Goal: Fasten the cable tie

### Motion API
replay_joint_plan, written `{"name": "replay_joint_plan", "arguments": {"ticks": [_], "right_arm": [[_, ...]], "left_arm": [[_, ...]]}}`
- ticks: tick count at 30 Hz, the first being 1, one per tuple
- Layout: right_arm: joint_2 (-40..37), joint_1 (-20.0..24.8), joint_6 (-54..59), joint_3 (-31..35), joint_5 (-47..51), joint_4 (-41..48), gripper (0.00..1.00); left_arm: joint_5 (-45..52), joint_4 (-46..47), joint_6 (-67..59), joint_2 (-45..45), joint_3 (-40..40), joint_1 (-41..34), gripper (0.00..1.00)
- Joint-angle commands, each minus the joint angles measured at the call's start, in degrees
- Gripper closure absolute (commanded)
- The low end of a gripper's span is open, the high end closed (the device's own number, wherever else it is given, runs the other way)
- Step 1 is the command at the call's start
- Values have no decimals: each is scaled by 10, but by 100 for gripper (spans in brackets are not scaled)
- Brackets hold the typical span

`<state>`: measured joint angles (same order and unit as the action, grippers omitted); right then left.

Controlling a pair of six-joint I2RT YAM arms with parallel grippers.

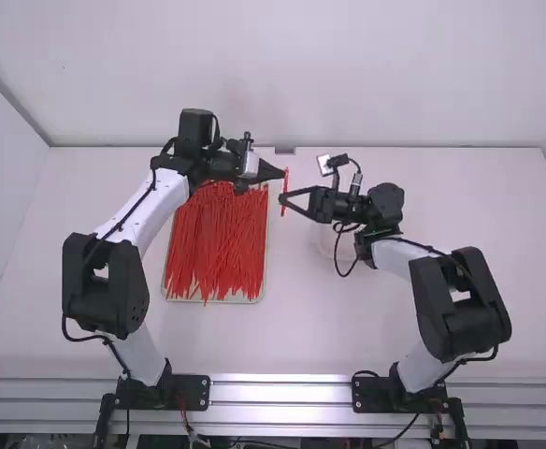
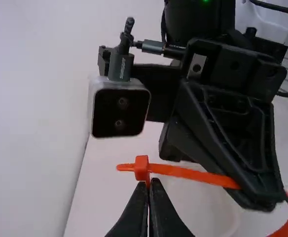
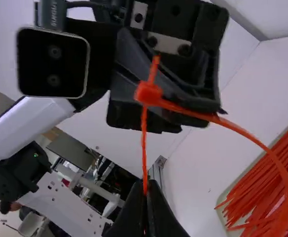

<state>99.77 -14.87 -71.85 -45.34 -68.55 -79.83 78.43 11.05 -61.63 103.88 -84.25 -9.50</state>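
Observation:
A red cable tie (image 1: 285,190) hangs upright above the table between my two grippers, past the far right corner of the tie pile. My left gripper (image 1: 274,174) is shut on it just beside its square head (image 2: 141,168), fingertips pinched together (image 2: 148,184). My right gripper (image 1: 283,199) faces it from the right and is shut (image 3: 145,190) on the thin tail. The tail runs up to the head (image 3: 146,92). From the head the rest of the strap (image 3: 262,143) curves away in a wide loop.
A thick pile of loose red cable ties (image 1: 217,241) lies on a tan board (image 1: 265,267) left of the middle. The same pile shows below the loop in the right wrist view (image 3: 267,197). Bare white tabletop surrounds it.

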Motion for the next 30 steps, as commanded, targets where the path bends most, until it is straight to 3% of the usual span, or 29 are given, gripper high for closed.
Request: {"name": "replay_joint_plan", "arguments": {"ticks": [1,20,30], "right_arm": [[-1,7,-31,3,5,-21,100],[-1,15,-31,2,35,-38,100],[-1,14,-31,-32,19,-33,100]], "left_arm": [[29,4,-12,1,3,2,98],[66,12,-12,1,3,-15,98],[63,17,-12,1,3,-22,98]]}}
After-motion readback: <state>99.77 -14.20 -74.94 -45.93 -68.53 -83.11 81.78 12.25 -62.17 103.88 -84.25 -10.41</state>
